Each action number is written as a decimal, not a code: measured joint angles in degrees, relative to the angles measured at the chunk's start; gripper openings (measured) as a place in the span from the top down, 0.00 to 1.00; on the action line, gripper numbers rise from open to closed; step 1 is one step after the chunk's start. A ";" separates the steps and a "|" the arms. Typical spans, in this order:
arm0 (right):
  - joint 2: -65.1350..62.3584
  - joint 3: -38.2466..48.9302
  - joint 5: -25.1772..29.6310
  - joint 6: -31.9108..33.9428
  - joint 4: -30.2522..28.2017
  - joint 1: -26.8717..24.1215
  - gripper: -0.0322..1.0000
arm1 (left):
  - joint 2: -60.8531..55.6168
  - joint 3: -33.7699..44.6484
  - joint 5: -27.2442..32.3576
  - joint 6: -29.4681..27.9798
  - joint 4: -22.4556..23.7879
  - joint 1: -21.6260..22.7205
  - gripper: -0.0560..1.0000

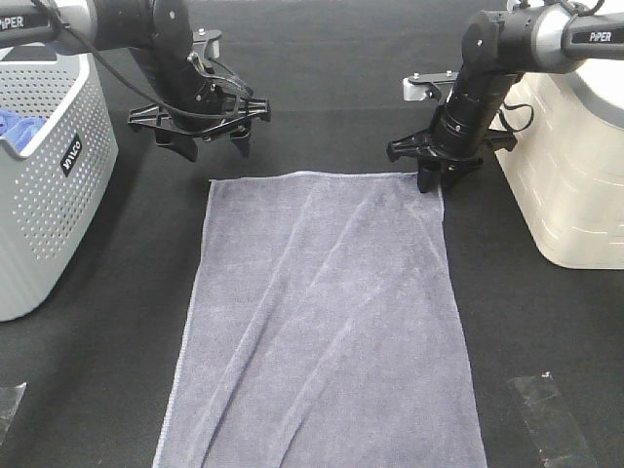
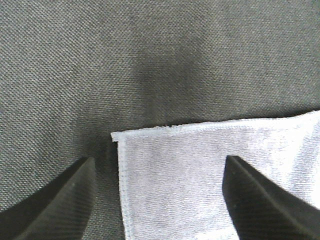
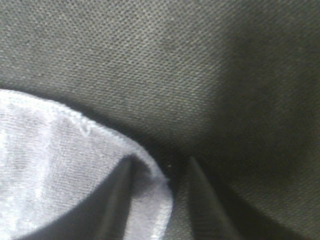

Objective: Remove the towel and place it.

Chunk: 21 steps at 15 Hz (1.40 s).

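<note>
1. The towel [image 1: 322, 322] lies spread flat on the black worktop [image 1: 97, 390], in the middle between the two arms. Its long sides run from far to near, and its near end passes out of the exterior view. Soft creases cross it diagonally.
2. The left gripper [image 1: 214, 148] hangs just beyond the towel's far left corner with its fingers spread wide, holding nothing. In the left wrist view the hemmed corner of the towel [image 2: 200, 175] lies flat on the worktop between the fingers of the left gripper [image 2: 160, 160], touching neither.
3. The right gripper [image 1: 434, 183] stands low at the towel's far right corner, pointing down. In the right wrist view the right gripper [image 3: 161, 162] shows a narrow gap, and the towel's [image 3: 60, 165] corner curls up into it against one finger. I cannot tell whether the corner is pinched.
4. A grey perforated basket [image 1: 49, 214] stands at the left with a blue cloth [image 1: 19, 127] inside.
5. A cream basket [image 1: 575, 195] stands at the right.
</note>
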 joint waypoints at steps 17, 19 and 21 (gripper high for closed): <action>-2.29 -0.23 1.83 0.00 -1.78 0.06 0.97 | 4.87 0.00 -0.11 -0.74 0.34 0.00 0.36; -2.29 -0.23 1.83 0.00 -2.01 0.06 0.97 | 5.79 0.00 -0.52 -0.74 0.69 0.00 0.46; -2.29 -0.23 1.83 0.00 -2.06 0.06 0.97 | 5.79 0.00 -2.06 -0.46 0.74 0.00 0.76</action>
